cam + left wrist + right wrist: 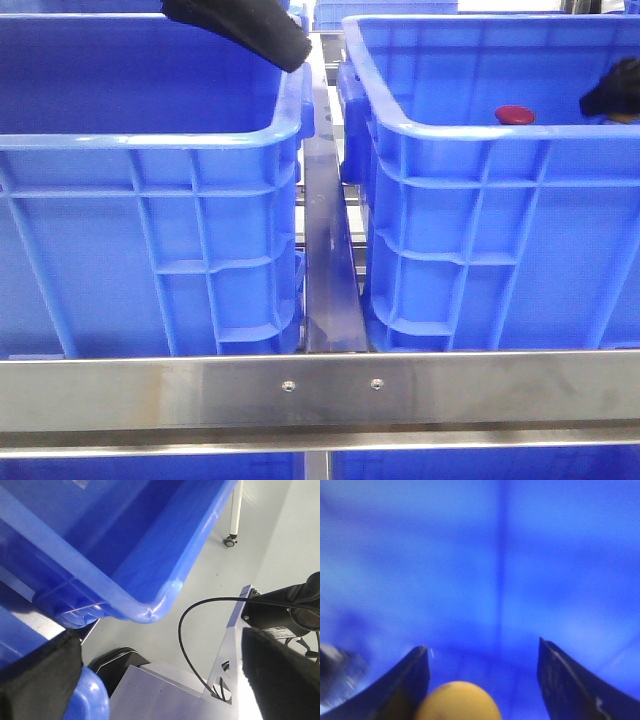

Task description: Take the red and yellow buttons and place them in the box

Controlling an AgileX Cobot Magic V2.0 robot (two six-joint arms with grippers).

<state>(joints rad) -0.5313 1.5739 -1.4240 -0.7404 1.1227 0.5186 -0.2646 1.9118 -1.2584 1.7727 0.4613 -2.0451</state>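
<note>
Two bright blue boxes that look the same fill the front view, one on the left and one on the right. A dark red button lies inside the right one. My right gripper is low in that same box. In the right wrist view it is open over blurred blue plastic, and a yellow button sits between the fingers, close to one finger and clear of the other. My left gripper hangs above the left box's far corner. Its fingers stand wide apart, holding nothing.
A steel frame rail crosses in front of the boxes, and a metal strut runs back through the gap between them. In the left wrist view a box rim, a black cable and grey floor show below.
</note>
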